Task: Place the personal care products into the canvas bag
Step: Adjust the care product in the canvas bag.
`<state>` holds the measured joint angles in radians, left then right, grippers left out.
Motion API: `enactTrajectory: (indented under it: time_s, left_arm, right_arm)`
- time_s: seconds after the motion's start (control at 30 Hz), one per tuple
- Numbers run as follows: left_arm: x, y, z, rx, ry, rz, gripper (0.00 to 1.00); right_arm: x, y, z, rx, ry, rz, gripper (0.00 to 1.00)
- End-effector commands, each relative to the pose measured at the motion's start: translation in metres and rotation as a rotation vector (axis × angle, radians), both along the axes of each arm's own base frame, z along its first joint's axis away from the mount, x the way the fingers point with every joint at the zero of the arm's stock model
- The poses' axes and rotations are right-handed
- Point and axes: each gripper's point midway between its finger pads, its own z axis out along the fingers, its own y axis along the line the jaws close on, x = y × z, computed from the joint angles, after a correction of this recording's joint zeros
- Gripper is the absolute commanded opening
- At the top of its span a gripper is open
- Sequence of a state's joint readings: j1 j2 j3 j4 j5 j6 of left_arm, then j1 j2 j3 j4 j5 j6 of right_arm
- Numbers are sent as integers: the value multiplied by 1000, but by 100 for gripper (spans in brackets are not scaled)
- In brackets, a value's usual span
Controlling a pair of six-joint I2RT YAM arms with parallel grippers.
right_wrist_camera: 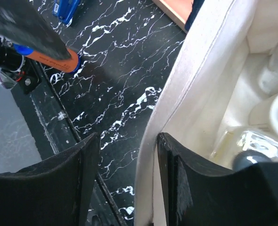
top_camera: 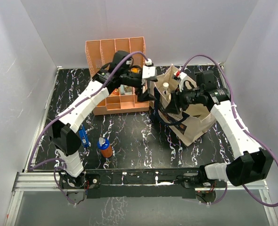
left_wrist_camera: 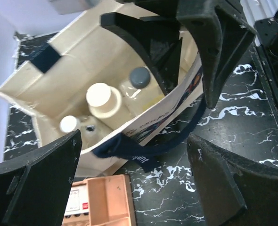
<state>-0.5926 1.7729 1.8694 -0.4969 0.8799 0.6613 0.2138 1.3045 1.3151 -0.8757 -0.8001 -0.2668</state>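
Observation:
The cream canvas bag (top_camera: 194,123) stands open at the right middle. In the left wrist view the canvas bag (left_wrist_camera: 44,89) holds a white-topped bottle (left_wrist_camera: 101,98), a grey-capped clear bottle (left_wrist_camera: 140,77) and a small white cap (left_wrist_camera: 68,123). My left gripper (top_camera: 147,92) hovers open and empty at the bag's left edge; its fingers (left_wrist_camera: 40,181) frame the navy strap (left_wrist_camera: 143,148). My right gripper (right_wrist_camera: 127,157) is open and straddles the bag's near wall (right_wrist_camera: 176,108), one finger inside and one outside. The orange-brown blue-capped bottle (top_camera: 105,147) stands and the small blue bottle (top_camera: 84,136) lies on the table at front left.
The orange file rack (top_camera: 114,52) stands at the back, behind my left arm; its low front tray (left_wrist_camera: 101,197) is right beside the bag. The black marbled table (top_camera: 143,141) has a metal rail along its near edge. White walls enclose the sides.

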Motion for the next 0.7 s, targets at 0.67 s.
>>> enactTrajectory:
  time_s: [0.67]
  left_arm:
    - [-61,-56,-72,141,-83,-308,81]
  right_arm:
    - [-62,-1,4,103,44,-6,37]
